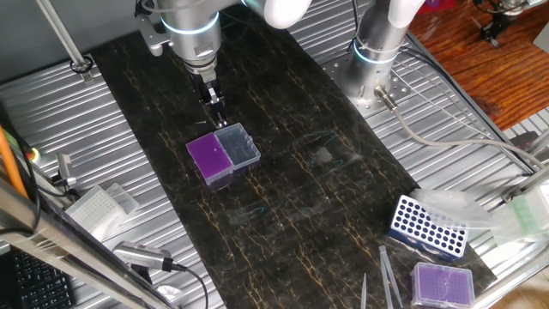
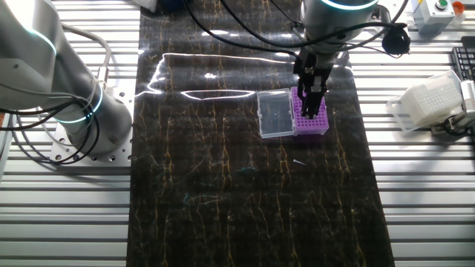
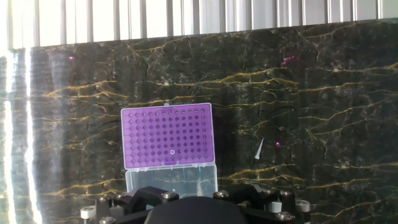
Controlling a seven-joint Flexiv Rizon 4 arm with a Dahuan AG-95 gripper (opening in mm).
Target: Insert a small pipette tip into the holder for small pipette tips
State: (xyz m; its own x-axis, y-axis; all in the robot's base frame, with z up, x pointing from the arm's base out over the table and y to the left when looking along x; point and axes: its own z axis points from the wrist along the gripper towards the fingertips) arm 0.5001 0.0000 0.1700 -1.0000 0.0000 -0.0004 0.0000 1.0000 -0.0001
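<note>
Poised over the holder for small pipette tips (image 1: pixel 208 158), grasp unreadable.

Hangs as an end effector (image 1: pixel 215 114) directly above the vivid purple grid, clear lid (image 1: pixel 238 145) folded open alongside; cannot tell whether clenched on a tip or released, since the hand view hides the fingers. Shows one pale ring (image 3: pixel 172 152) in the grid, likely a seated tip, and a loose small pipette tip (image 3: pixel 258 149) lying on the dark bench (image 1: pixel 326 215) near the holder. Keep vertical, centre over the loose tip, descend slowly, close on it.

arm vertical, claw (image 1: pixel 215 114) pointing straight down, grasp unreadable, well above mat.
</note>
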